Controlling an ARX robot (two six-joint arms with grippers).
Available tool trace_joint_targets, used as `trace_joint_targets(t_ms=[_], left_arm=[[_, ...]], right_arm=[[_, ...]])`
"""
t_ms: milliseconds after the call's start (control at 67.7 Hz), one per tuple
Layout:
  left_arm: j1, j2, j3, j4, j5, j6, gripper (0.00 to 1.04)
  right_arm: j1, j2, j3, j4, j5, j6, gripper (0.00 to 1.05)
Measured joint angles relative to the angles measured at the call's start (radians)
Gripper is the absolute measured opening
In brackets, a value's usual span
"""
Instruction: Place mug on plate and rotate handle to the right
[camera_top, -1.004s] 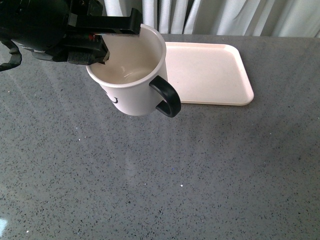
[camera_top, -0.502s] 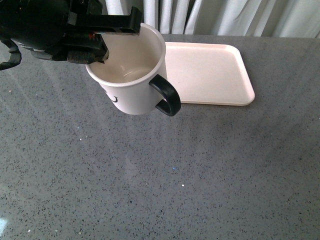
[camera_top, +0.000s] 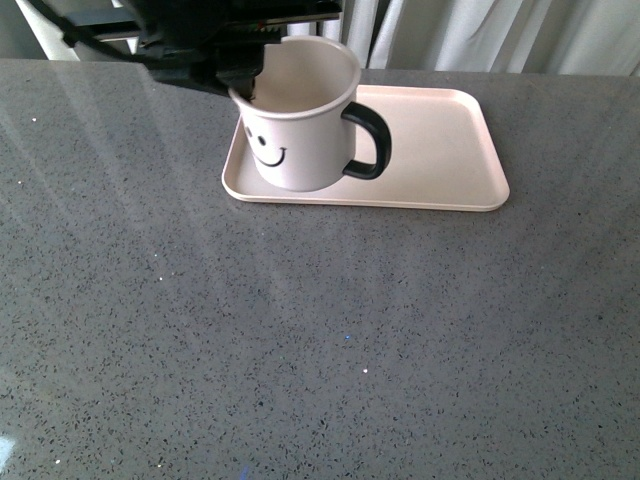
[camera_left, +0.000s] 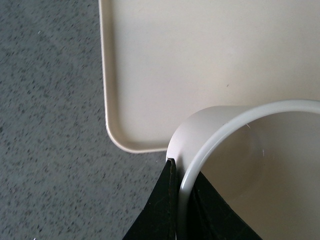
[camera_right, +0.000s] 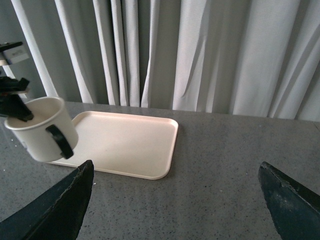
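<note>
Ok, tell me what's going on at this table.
The left gripper pinches the rim of the mug, holding it at the left end of the plate, with the handle pointing right. Whether the mug is set down is unclear. The right gripper is open, away from it.

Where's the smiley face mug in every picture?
Front view: the mug is upper middle, over the plate's left end, handle pointing right.
Left wrist view: only its rim and wall show, pinched by the left gripper's fingers, beside a plate corner.
Right wrist view: the mug is at one end of the plate.
Shared landmark: the pink plate.
</note>
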Motion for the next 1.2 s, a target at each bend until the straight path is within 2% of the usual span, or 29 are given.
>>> trace_joint_targets(t_ms=[207, 487, 857, 1196], left_arm=[[-0.002, 0.165, 0.269, -0.115, 0.027, 0.082, 0.02], [-0.002, 0.321, 0.513, -0.216, 0.056, 0.16, 0.02], [-0.004, 0.451, 0.652, -0.291, 0.073, 0.224, 0.02], [-0.016, 0.478, 0.667, -0.302, 0.076, 0.23, 0.02]], right_arm=[[0.0, 0.0, 0.0, 0.0, 0.0, 0.0, 0.96], [0.0, 0.0, 0.0, 0.0, 0.0, 0.0, 0.96], [0.0, 0.0, 0.0, 0.0, 0.0, 0.0, 0.96], [0.0, 0.0, 0.0, 0.0, 0.0, 0.0, 0.96]])
